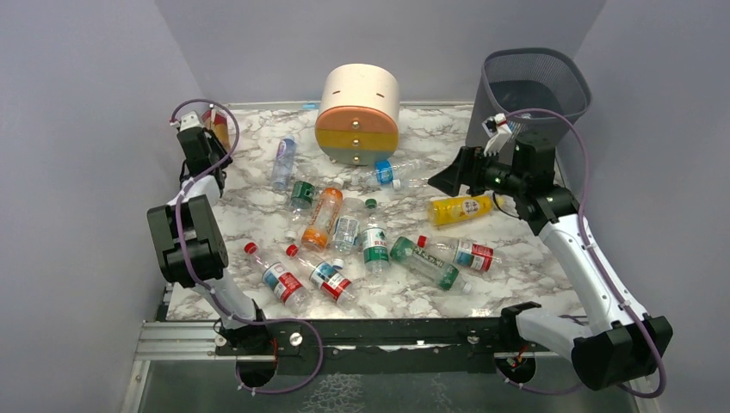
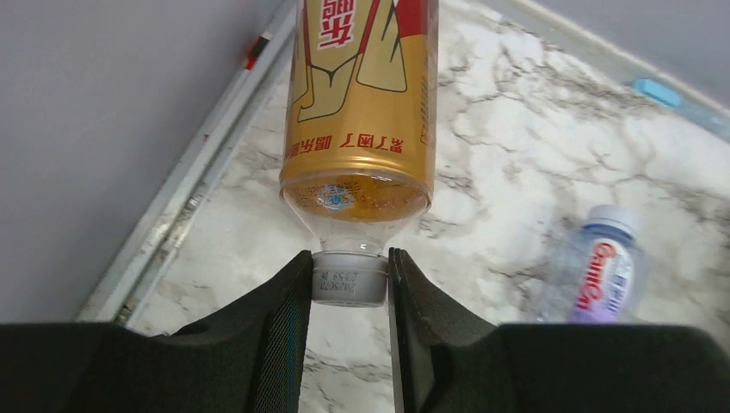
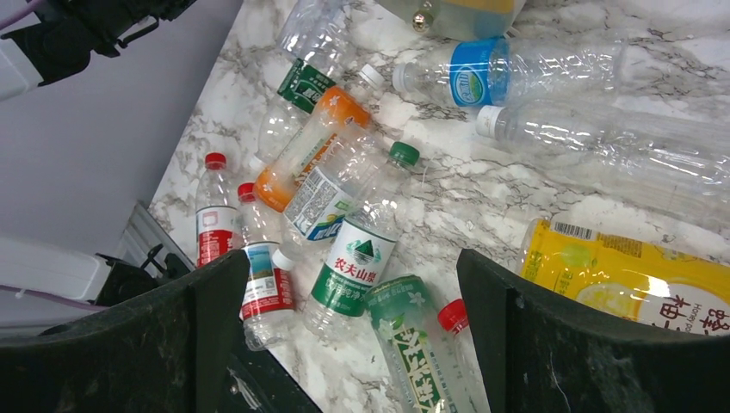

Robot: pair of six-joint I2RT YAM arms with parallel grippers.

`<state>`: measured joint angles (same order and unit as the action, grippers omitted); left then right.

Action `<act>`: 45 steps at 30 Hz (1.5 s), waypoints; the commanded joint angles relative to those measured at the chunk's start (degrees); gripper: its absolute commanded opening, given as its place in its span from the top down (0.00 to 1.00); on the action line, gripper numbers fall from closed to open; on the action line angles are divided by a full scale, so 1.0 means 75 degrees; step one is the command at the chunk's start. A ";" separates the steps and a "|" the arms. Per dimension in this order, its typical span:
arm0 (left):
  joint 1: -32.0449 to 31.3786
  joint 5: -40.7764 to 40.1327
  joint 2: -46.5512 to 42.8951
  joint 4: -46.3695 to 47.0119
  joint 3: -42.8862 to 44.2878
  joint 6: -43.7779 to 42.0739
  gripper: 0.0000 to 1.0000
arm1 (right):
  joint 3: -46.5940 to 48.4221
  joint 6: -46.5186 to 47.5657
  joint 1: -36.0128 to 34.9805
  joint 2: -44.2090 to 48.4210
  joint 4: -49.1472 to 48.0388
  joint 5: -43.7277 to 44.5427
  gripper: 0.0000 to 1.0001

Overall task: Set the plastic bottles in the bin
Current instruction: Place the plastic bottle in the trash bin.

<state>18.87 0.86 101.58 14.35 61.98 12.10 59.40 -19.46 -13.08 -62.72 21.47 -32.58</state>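
Note:
My left gripper (image 2: 349,268) is shut on the white cap of a gold-labelled bottle (image 2: 361,95) at the table's far left corner, where the top view also shows my left gripper (image 1: 209,133) and that bottle (image 1: 220,126). My right gripper (image 3: 351,262) is open and empty above the bottles lying on the table, just left of the dark mesh bin (image 1: 535,93); it shows in the top view (image 1: 439,181). Below it lie a yellow bottle (image 1: 460,208), a green tea bottle (image 3: 413,344) and a green-labelled clear bottle (image 3: 353,267).
A round cream-orange-yellow drawer unit (image 1: 357,112) stands at the back centre. Several bottles lie scattered across the marble table (image 1: 516,275), including an orange one (image 1: 322,217) and red-labelled ones (image 1: 277,277). A blue-labelled bottle (image 2: 594,267) lies right of my left gripper. Walls close in both sides.

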 commanded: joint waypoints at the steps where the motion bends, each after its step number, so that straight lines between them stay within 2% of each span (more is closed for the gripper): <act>1: -0.0320 0.0256 -0.0910 -0.0184 -0.0500 0.1110 0.86 | 0.0265 0.0135 -0.0049 0.0222 0.0390 -0.0182 0.07; 3: -0.0439 0.0264 -0.1295 -0.0354 -0.0802 0.1337 0.86 | 0.0306 0.0193 -0.0049 0.0212 0.0453 -0.0251 0.07; 9: -0.0695 0.1257 -0.2669 -0.0509 -0.1727 0.2053 0.86 | 0.0397 0.0160 -0.0049 0.0020 0.0503 -0.0544 0.07; 14: -0.0727 0.2165 -0.4400 -0.0785 -0.2696 0.2514 0.85 | 0.0360 0.0117 -0.0049 -0.0032 0.0579 -0.0864 0.07; 21: -0.0726 0.3256 -0.6555 -0.2164 -0.3095 0.2607 0.81 | -0.0081 -0.0004 -0.0049 0.0057 0.0434 -0.1058 0.06; 27: -0.0731 0.4393 -0.7365 -0.2782 -0.3000 0.2923 0.81 | -0.0320 -0.0086 -0.0049 -0.0076 0.0302 -0.1310 0.06; 36: -0.0999 0.5517 -0.8051 -0.2390 -0.3358 0.4126 0.83 | -0.0724 -0.0674 -0.0049 -0.0177 -0.0509 -0.2019 0.04; 45: -0.1649 0.5968 -0.8108 -0.1373 -0.3834 0.5029 0.83 | -0.1348 -0.2393 -0.0049 -0.0361 -0.2732 -0.2902 0.03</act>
<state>8.23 41.87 41.52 -1.52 33.41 45.69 51.72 -29.80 -13.08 -64.97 11.97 -49.12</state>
